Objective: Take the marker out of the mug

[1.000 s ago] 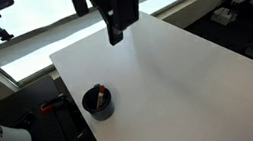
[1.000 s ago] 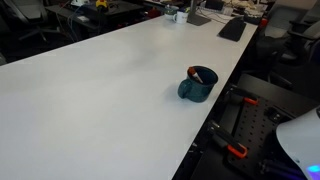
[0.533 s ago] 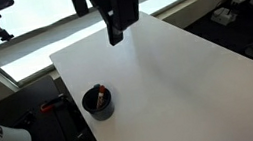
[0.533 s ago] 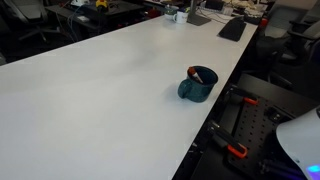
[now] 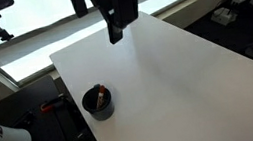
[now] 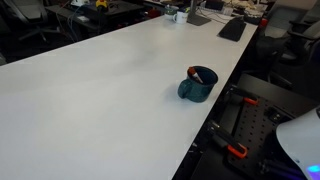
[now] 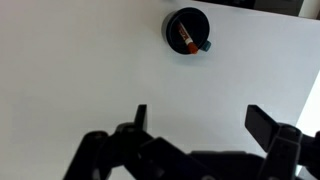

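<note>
The short, thin, reddish-brown marker (image 7: 186,38) has a lighter tip. It leans inside the small, round, dark mug (image 7: 187,30). There is one marker in the mug. The mug stands on the big white bench (image 5: 168,74), near its left edge in an exterior view (image 5: 98,101) and near its right edge in an exterior view (image 6: 197,85). The jaws are spread wide and hold nothing. They hang high over the bench, well apart from the mug.

Exterior views look obliquely, wrist view straight down; all share the mug (image 5: 98,101) (image 6: 197,84) (image 7: 187,31).
</note>
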Controlling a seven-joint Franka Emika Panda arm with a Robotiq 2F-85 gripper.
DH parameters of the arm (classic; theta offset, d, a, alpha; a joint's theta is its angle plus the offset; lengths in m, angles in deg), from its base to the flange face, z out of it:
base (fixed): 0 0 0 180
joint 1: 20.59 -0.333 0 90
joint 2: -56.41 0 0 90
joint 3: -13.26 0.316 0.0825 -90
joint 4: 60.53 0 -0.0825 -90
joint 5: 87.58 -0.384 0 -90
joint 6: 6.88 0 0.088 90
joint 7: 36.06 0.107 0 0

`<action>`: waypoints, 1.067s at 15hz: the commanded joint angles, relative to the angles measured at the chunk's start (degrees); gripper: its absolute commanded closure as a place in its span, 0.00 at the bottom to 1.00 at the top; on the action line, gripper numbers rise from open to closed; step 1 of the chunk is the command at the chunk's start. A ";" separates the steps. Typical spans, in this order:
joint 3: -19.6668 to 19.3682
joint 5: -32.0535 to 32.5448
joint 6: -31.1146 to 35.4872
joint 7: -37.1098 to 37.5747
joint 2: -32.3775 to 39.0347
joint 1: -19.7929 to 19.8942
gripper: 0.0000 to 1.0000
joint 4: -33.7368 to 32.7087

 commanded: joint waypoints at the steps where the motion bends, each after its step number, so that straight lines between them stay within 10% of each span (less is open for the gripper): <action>1: 2.03 0.61 2.49 -5.44 1.67 -0.86 0.00 2.74; 16: 3.42 0.64 15.92 -16.00 5.82 -0.37 0.00 14.80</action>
